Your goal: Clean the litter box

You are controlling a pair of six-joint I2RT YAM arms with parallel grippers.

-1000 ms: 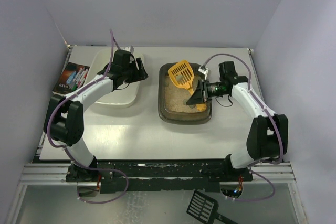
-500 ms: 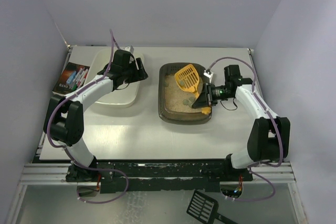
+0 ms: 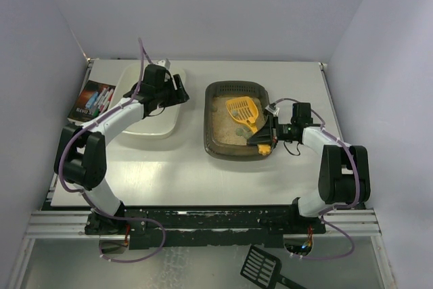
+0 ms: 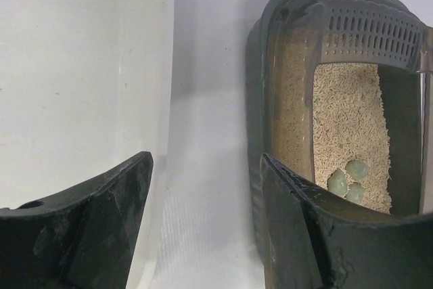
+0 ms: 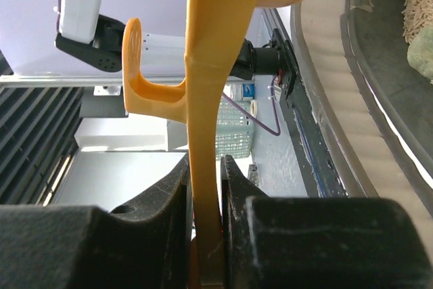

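- Right end effector [image 3: 266, 137]: closed tight on the handle of the orange scoop [image 3: 242, 109]. The right wrist view shows both fingers [image 5: 172, 187] pressed flat against the handle [image 5: 203, 99], with no gap on either side.
- Orange scoop: its slotted head lies inside the litter box [image 3: 211, 141], over the litter. The handle runs back across the box's right near corner into the grip (whether the head touches the litter cannot be told).
- Left end effector [image 3: 180, 90]: jaws wide apart, holding nothing. In its wrist view one finger [image 4: 101, 228] sits over the rim of the white tub [image 4: 81, 65], and the other [image 4: 318, 235] sits over the near wall of the litter box [image 4: 260, 99].
- Litter box: stands on the tabletop [image 3: 169, 167] right of centre, just beside the white tub [image 3: 152, 125] but apart from it.
- Contents: beige litter with a few grey-green lumps [image 4: 346, 177] clustered together.
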